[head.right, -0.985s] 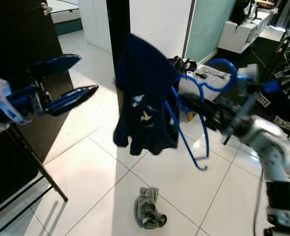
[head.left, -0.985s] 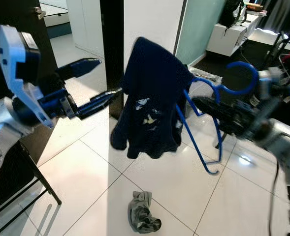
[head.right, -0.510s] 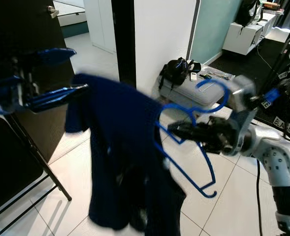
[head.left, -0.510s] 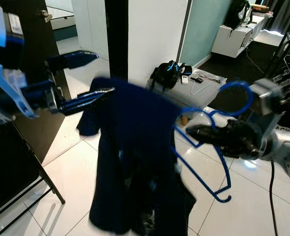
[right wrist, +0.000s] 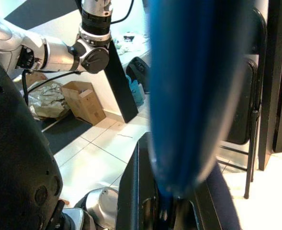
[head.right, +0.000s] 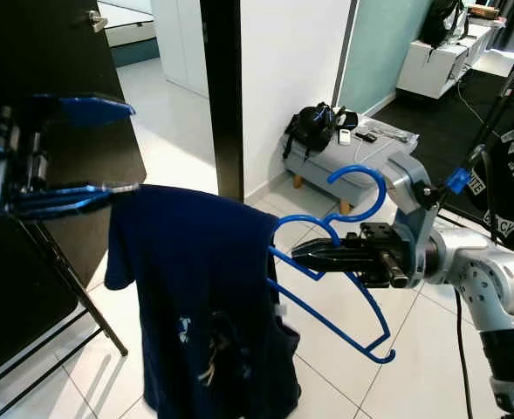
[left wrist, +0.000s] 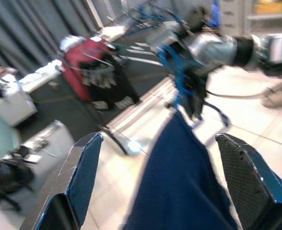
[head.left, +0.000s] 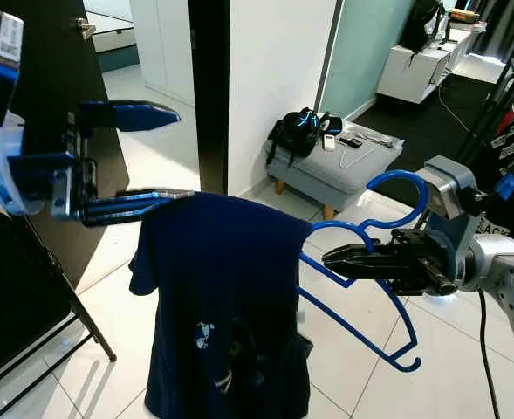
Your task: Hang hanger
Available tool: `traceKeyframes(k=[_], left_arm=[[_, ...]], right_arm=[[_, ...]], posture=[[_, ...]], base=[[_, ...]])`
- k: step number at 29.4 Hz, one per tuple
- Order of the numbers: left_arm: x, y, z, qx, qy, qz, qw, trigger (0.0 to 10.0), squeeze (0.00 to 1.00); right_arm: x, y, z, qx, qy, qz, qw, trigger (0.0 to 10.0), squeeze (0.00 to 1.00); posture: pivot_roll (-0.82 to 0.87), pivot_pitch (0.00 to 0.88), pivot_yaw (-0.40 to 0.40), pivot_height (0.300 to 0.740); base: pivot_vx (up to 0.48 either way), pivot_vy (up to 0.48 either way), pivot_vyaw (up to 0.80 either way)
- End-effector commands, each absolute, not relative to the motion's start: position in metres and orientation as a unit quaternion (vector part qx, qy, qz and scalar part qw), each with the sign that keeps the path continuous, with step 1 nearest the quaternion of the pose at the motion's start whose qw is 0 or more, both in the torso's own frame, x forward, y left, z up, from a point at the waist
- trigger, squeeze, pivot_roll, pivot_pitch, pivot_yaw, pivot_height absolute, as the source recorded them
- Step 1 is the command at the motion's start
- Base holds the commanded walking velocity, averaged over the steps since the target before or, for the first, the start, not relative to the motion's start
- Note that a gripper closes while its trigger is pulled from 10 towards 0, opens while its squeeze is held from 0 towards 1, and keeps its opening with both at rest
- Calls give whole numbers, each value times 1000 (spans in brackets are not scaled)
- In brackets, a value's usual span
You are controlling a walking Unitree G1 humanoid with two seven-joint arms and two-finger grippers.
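- Midair, the right gripper [head.left: 337, 257] clamps the blue hanger [head.left: 374, 288].
- Left gripper [head.left: 165, 153], fingers spread, is empty beside the navy T-shirt [head.left: 222, 305], which hangs on the hanger.

head stereo fwd-down, wrist cams along fingers

The dark blue shirt [head.left: 226, 305] now hangs lower and straight down, no longer bunched high or blurred in swing. The blue hanger [head.left: 370, 279] sits lower with the right gripper [head.left: 344, 257]. The grey cloth once visible on the floor is now hidden.
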State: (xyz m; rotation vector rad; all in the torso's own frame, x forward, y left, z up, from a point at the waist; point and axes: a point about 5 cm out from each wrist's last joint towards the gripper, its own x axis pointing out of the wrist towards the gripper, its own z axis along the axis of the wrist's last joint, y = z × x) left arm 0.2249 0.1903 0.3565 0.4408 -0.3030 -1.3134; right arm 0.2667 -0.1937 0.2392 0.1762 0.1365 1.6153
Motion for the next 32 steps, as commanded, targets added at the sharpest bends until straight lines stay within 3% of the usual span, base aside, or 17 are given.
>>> traceKeyframes(k=[1, 6, 13, 23, 24, 25, 32], left_arm=[[224, 188, 352, 218, -110, -611, 753, 10000, 0], [231, 189, 343, 241, -66, -599, 761, 10000, 0], [247, 195, 334, 249, -2, -543, 802, 10000, 0], [247, 199, 325, 261, 47, -547, 794, 10000, 0], [244, 200, 321, 260, 66, -557, 786, 8863, 0], [239, 200, 316, 255, 88, -576, 772, 0, 0], [232, 198, 310, 239, 115, -606, 750, 0, 0]], right_arm=[[265, -191, 249, 58, 48, 735, 673, 10000, 0], [263, -190, 253, 45, 44, 743, 666, 10000, 0], [255, -177, 252, 30, 45, 769, 638, 10000, 0], [255, -174, 252, 28, 41, 774, 632, 10000, 0], [255, -173, 252, 27, 40, 773, 632, 10000, 0], [255, -173, 252, 25, 39, 773, 633, 10000, 0], [256, -173, 253, 23, 35, 771, 635, 10000, 0]], posture=[[38, 0, -34, 740], [37, 0, -30, 740], [45, 0, -26, 740], [48, 0, -24, 740], [47, 0, -24, 740], [48, 0, -23, 740], [48, 0, -22, 740]], base=[[0, 0, 0], [0, 0, 0], [0, 0, 0], [0, 0, 0], [0, 0, 0], [0, 0, 0], [0, 0, 0]])
